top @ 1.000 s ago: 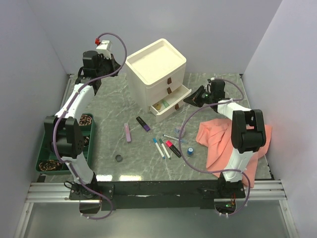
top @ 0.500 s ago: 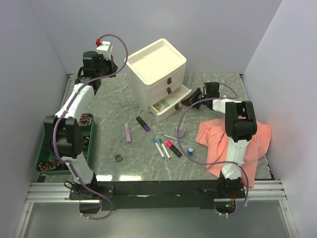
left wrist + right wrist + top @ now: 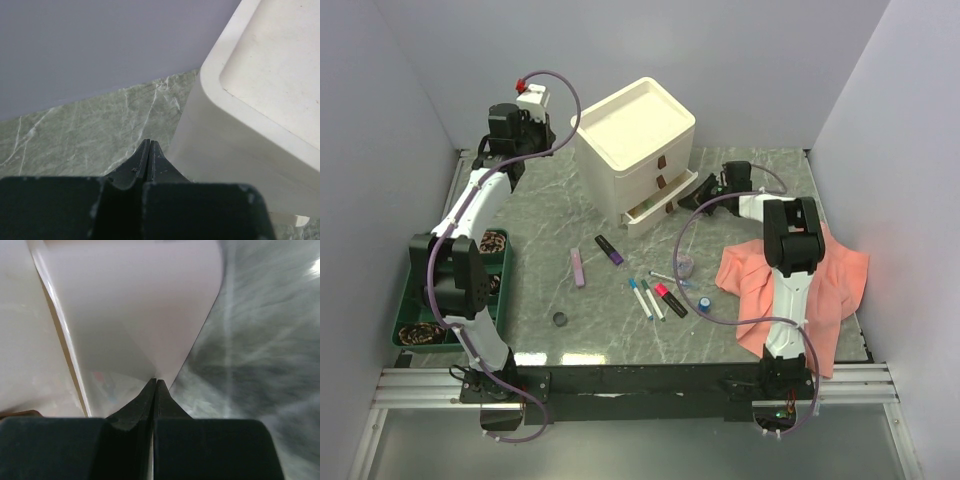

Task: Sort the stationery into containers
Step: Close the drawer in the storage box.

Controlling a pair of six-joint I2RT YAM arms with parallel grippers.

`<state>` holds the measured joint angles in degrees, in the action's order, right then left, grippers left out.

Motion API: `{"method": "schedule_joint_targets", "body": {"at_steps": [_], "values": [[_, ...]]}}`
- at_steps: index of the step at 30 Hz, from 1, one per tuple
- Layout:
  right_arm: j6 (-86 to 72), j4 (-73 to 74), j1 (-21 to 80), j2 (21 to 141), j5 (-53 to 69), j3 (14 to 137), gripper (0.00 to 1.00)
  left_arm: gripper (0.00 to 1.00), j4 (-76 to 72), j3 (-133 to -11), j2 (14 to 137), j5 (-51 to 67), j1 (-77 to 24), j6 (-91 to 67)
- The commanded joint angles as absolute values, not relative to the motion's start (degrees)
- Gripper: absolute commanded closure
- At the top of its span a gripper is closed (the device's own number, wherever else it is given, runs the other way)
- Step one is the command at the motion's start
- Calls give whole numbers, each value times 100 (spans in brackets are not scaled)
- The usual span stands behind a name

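Both hands are pinched fully shut and hold nothing. We read them as pushers here, not graspers. The right hand (image 3: 692, 197) sets its closed tips against the front corner of the bottom drawer (image 3: 655, 207), which stands partly out of the cream drawer box (image 3: 610, 178), likely to slide it shut. The left hand (image 3: 538, 122) sits high by the box's back-left corner, probably bracing it against sliding; we cannot tell whether it touches. Most stationery lies unsorted on the tabletop (image 3: 540, 215) in front of the box: purple highlighter (image 3: 609, 249), lilac highlighter (image 3: 578, 267), pens (image 3: 640, 297), red-and-black marker (image 3: 669, 299), tape roll (image 3: 685, 265), vial (image 3: 704, 305) and dark disc (image 3: 560, 319). All of them lie apart from the pink cloth (image 3: 760, 285).
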<state>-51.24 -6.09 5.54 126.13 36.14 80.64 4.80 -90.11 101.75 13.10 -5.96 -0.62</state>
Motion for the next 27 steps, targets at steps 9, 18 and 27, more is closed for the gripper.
{"method": "schedule_joint_targets", "body": {"at_steps": [9, 18, 27], "values": [[-5467, -984, 1055, 12709, 3568, 8631, 100, 99, 316, -9237, 10292, 1362, -808, 123], [-5537, -1204, 1081, 12691, 3498, 8464, 100, 99, 360, -9176, 10213, 1327, -817, 132], [-5581, -1274, 1230, 12788, 3454, 8684, 100, 99, 387, -8939, 10029, 1187, -817, 193]]}}
